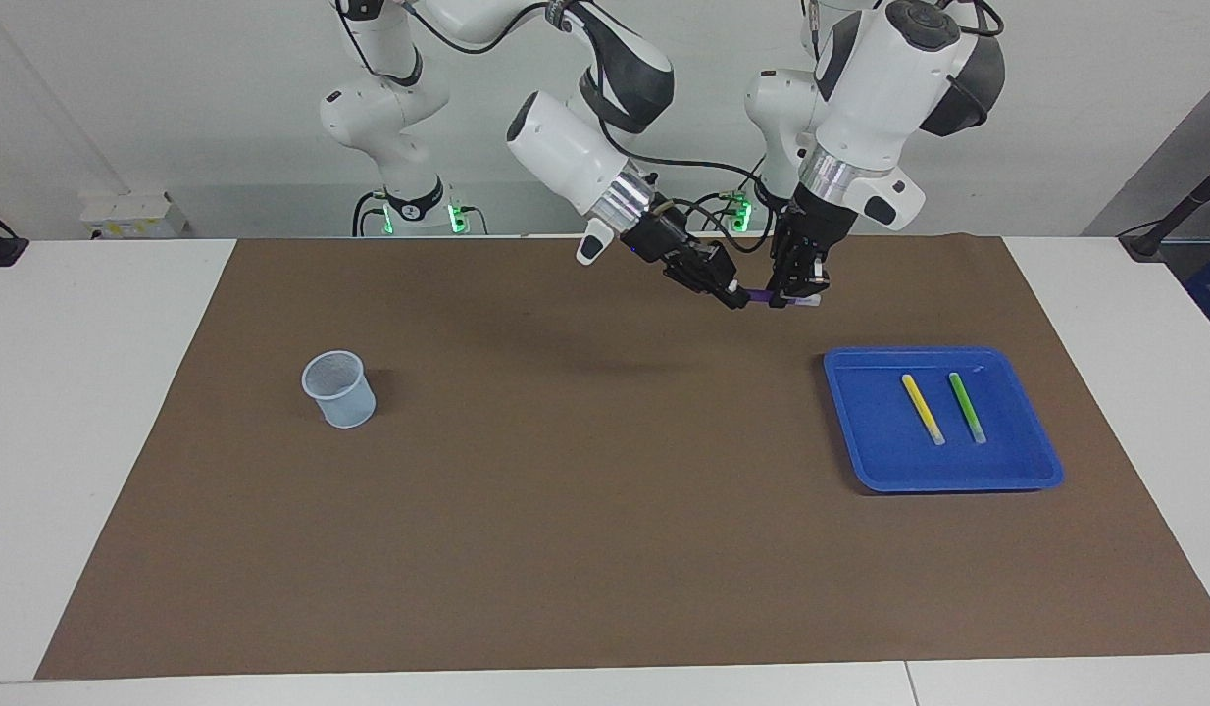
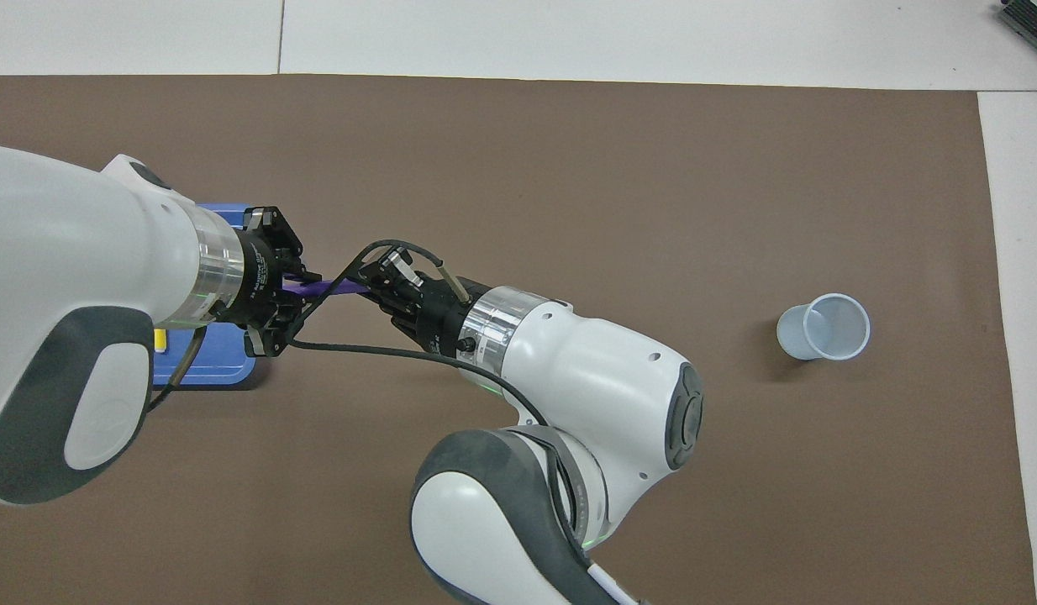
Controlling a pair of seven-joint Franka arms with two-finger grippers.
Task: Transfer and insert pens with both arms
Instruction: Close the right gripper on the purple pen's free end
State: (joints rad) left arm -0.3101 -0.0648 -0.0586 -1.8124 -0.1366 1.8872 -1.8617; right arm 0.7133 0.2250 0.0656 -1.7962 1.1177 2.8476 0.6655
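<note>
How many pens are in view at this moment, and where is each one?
3. The purple pen is up in the air over the mat, spanning the right gripper and left gripper. The yellow pen and green pen lie in the blue tray.

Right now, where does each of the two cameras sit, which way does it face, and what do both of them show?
Facing view: high across the table, looking toward the robots; both arms show, cut off at the top, the left claw and right claw up over the mat on the purple pen.
Overhead view: high above the robots' end, looking steeply down; forearms and wrists show.
Shared: the purple pen between the claws, the blue tray, the plastic cup, half a turn apart.
</note>
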